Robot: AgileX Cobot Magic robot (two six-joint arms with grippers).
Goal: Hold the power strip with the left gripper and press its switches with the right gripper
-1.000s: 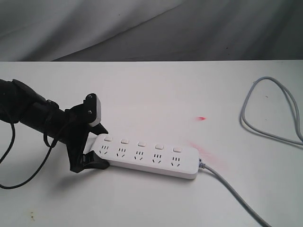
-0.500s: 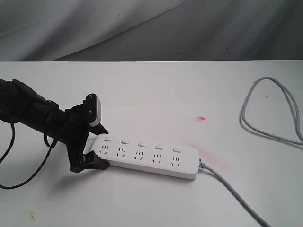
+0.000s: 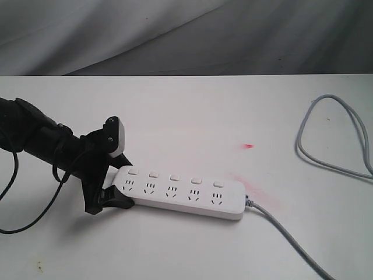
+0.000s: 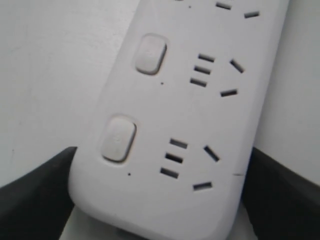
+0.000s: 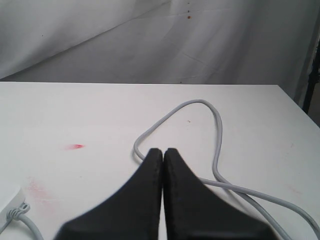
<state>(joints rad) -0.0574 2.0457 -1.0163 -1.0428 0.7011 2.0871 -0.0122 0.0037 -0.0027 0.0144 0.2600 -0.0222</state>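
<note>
**Task Status: Hold at the Strip End, Pressing Not Begun**

**Position of the workpiece.** The power strip (image 3: 180, 192) lies flat on the white bench (image 3: 192, 116), sockets facing up. Its grey cord (image 3: 291, 239) leaves the right-hand end. The five switches (image 3: 174, 177) sit in a row along the far edge, one above each socket.

**Left gripper.** The left gripper (image 3: 121, 182) straddles the left-hand end of the strip, with its jaws set wide. In the left wrist view, one of its black fingers (image 4: 40, 195) stands at each long edge of the strip. Both are at the plastic or just beside it. Whether they clamp the body cannot be told from these pictures, so the hold should be treated as unconfirmed.

**Right gripper.** The right gripper (image 5: 163, 155) does not appear in the exterior view. Its own camera shows the two fingers pressed together with nothing between them, above bare bench near the loop of cord. Only the cord end of the strip shows at the edge of that view, well apart from the fingertips.

**Progress assessment.**
- Hold step: the gripper is placed correctly, but a firm grip is not verified.
- Press step: not started, and nothing is near any switch.
- Remaining: confirm the clamp, bring the closed right gripper over the row, and press each of the five switches.
</note>
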